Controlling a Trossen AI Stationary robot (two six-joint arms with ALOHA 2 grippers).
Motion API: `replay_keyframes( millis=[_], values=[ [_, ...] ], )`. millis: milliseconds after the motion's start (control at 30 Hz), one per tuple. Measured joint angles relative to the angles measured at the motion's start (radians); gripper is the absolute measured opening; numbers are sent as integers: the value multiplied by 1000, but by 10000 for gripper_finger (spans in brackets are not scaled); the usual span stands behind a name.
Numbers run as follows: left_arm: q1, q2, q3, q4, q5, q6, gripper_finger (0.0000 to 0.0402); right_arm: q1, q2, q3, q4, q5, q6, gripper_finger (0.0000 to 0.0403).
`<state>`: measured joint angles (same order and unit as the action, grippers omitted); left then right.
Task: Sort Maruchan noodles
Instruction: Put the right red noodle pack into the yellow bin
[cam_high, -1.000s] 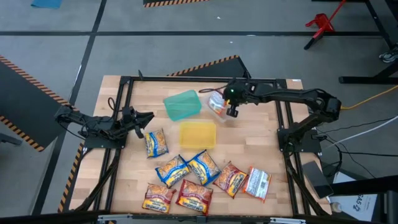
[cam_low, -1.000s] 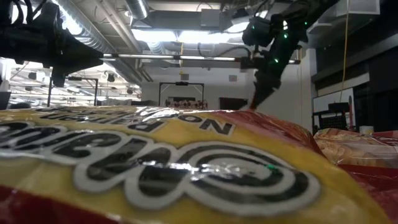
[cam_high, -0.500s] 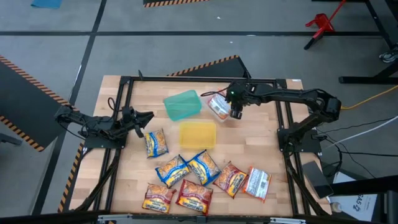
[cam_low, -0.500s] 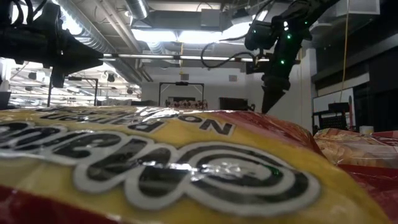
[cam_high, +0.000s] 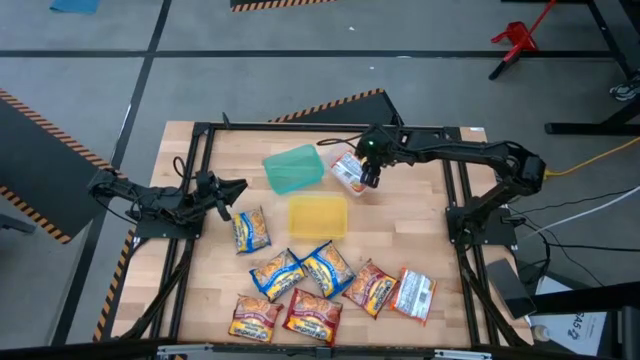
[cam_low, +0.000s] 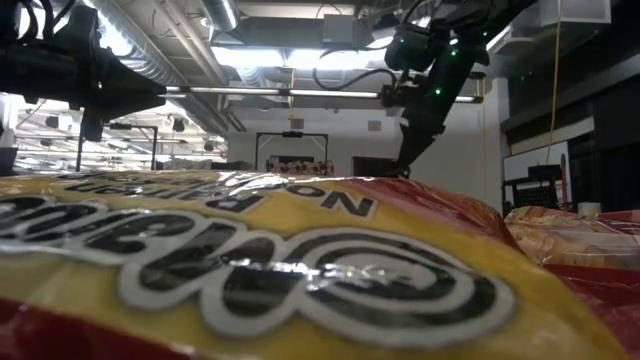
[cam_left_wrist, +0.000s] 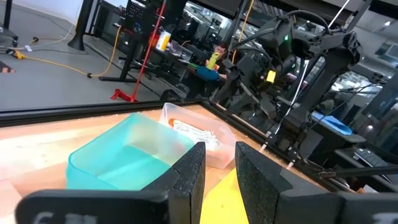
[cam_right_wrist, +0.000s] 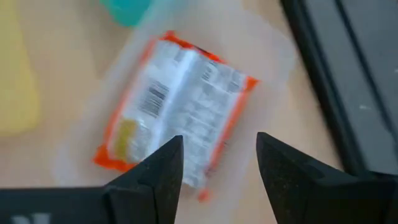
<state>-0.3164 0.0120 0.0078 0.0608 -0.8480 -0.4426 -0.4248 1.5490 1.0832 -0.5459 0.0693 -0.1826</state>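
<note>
Eight Maruchan packets counted on the wooden table (cam_high: 200, 290): seven loose, one inside a container. Of the loose seven, one blue-and-yellow packet (cam_high: 250, 229) lies alone left of centre; two more blue-and-yellow packets (cam_high: 277, 272) and (cam_high: 326, 267) sit touching in the near-middle; two orange-red-and-yellow packets (cam_high: 254, 318) and (cam_high: 313, 313) lie at the near edge; one orange packet (cam_high: 371, 286) and one red-and-white packet (cam_high: 413, 294) lie to the near right. The eighth, an orange-edged packet (cam_right_wrist: 177, 121) showing its white barcode back, rests in the clear container (cam_high: 348, 171) at the far middle. Three containers in all: teal container (cam_high: 293, 168), yellow container (cam_high: 318, 216) nearer than it, and the clear one to the right of the teal. Right gripper (cam_high: 369, 177) hangs just above the clear container, jaws parted about halfway, nothing between them; the packet lies below, free of the fingers (cam_right_wrist: 146, 180). Left gripper (cam_high: 232, 190) waits at the left edge of the table, jaws a narrow gap apart and holding nothing. In the low view a yellow-and-red packet (cam_low: 250, 270) fills the foreground.
</note>
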Motion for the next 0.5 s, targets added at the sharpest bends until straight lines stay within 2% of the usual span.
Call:
replay_keyframes(
  millis=[200,367,433,500],
  values=[
    [0,0,0,3,6,-41,82,9,-85,36,-59,-293,137,184],
    [0,0,0,6,42,-47,82,104,-175,37,-118,-565,288,184],
    [0,0,0,6,47,-46,82,176,-194,37,-189,-611,348,184],
    [0,0,0,6,54,-35,82,273,-205,37,-260,-566,414,184]
  ],
)
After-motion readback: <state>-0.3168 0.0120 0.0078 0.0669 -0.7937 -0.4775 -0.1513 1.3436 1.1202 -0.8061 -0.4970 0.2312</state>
